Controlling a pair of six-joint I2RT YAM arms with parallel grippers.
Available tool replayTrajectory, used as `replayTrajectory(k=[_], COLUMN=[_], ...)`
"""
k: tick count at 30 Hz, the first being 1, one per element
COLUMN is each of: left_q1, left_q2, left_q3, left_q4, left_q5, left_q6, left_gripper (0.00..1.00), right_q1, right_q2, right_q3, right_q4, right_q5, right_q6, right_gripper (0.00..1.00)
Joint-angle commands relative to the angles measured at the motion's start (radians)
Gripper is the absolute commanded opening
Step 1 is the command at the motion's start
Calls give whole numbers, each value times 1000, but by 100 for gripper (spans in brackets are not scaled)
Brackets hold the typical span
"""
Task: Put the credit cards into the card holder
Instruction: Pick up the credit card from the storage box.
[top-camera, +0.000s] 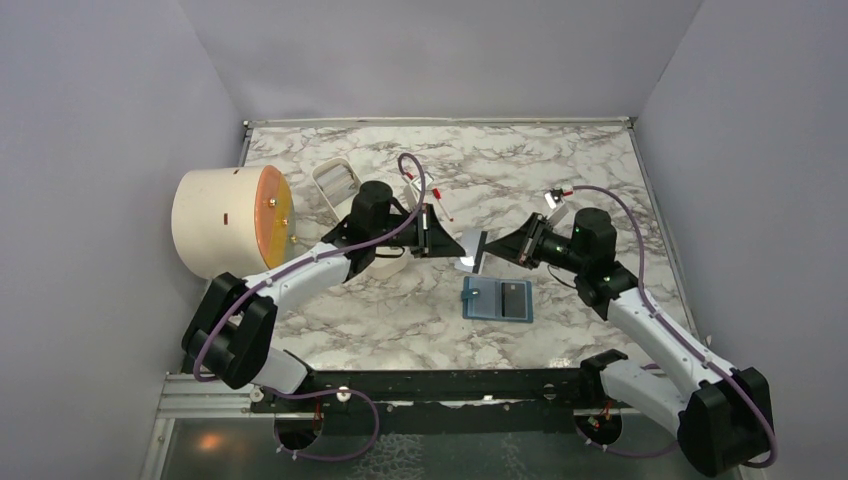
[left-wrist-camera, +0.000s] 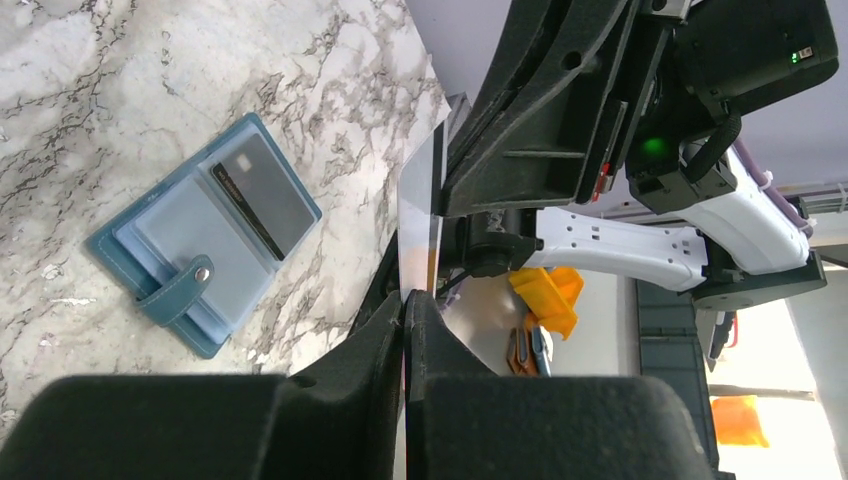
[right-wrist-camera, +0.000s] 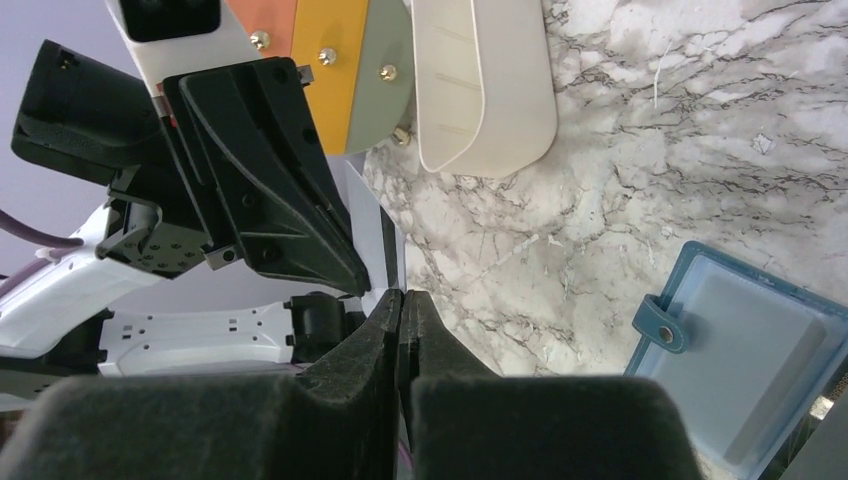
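Black fingers of the left gripper fill the foreground of its wrist view, pressed shut on the lower edge of a thin held card. The right gripper is likewise clamped on that card from the opposite side, so both arms pinch it in the air. They meet over the middle of the worktop, just beyond the card holder. The holder lies open and flat between the worktop's centre and its near edge, slightly right of the middle. A dark grey card already sits in one of its pockets, so I judge the task about half done. What is left is for one gripper to let go and for the other to slide the held card into a free pocket. All three views show both arms meeting. Only the left wrist and overhead views show the whole holder and the seated card. On the right wrist just a corner of the holder with its snap strap appears, along with the white oval tray. The held card's colour is hard to tell: pale glare with a sliver of orange.
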Motion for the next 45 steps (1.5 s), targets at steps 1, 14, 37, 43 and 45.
replayTrajectory(k=[1, 14, 37, 43, 45], left_q1=[-9, -20, -38, -106, -122], left_q2=[-4, -7, 13, 73, 89], left_q3=[-17, -28, -120, -40, -33], left_q4=[31, 46, 21, -196, -201], left_q5=[-19, -24, -106, -250, -270], left_q6=[-7, -36, 27, 192, 202], left_gripper=[5, 10, 43, 40, 38], right_q1=[7, 7, 7, 6, 5], right_q2=[-34, -53, -84, 2, 23], right_q3=[-14, -50, -32, 20, 27], right_q4=[94, 171, -274, -414, -438], right_q5=[-24, -58, 207, 307, 334], right_q6=[12, 26, -242, -350, -363], right_gripper=[1, 1, 1, 1, 1])
